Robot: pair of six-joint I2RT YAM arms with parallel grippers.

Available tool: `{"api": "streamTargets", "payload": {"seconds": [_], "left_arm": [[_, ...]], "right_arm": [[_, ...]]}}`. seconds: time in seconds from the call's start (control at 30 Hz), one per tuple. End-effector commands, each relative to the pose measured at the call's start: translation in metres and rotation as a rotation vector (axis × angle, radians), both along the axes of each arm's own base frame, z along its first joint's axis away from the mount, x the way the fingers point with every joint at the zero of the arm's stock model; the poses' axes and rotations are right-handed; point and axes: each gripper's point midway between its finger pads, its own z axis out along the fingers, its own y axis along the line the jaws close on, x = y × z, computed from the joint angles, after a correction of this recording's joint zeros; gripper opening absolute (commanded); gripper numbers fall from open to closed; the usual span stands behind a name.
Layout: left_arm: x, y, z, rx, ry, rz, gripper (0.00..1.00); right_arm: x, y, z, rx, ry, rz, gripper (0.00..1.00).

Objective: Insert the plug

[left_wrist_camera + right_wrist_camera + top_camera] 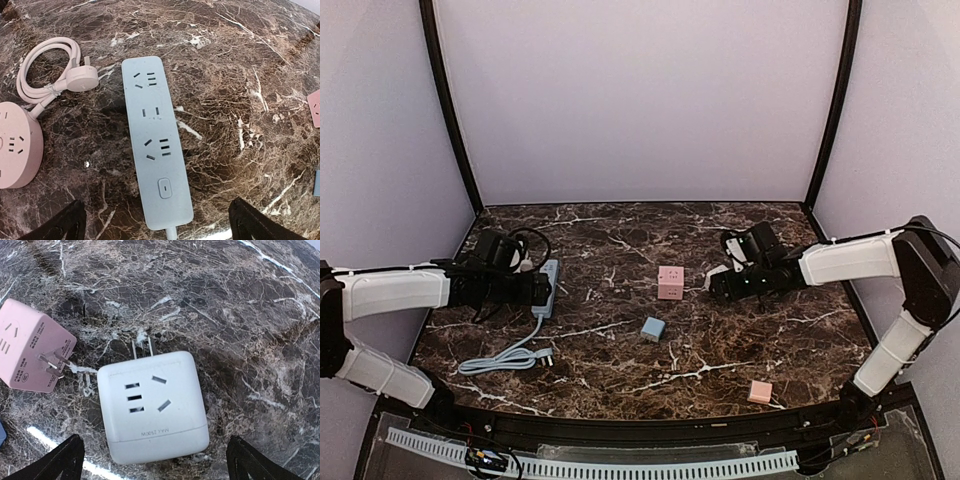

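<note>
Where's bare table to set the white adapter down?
Free: back strip behind the pink cube; near edge between coiled cord and small pink block. Crowded: left, around the blue power strip and round socket.

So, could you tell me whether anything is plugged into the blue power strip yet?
Nothing is: the blue power strip lies flat with all its sockets bare.
</note>
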Motion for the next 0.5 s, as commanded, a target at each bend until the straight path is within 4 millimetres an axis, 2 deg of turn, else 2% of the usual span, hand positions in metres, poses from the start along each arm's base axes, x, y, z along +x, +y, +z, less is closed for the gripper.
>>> {"api": "streamTargets", "payload": {"seconds": [0.0,0.23,0.47], "left_arm": [[-0.004,-0.011,-0.002,-0.049,0.017,-0.050,1.00],[-0.002,-0.033,0.011,-0.122,-0.006,-0.142,0.95],[-0.002,-0.050,0.012,-0.181,0.001,-0.211,0.94]], "right_arm": [[0.020,0.011,0.008,-0.020,-0.104,0.049,0.97],[0.029,0.018,0.001,-0.039,-0.140,0.092,0.87],[0.030,0.025,-0.002,-0.032,-0.128,0.134,0.79]]}}
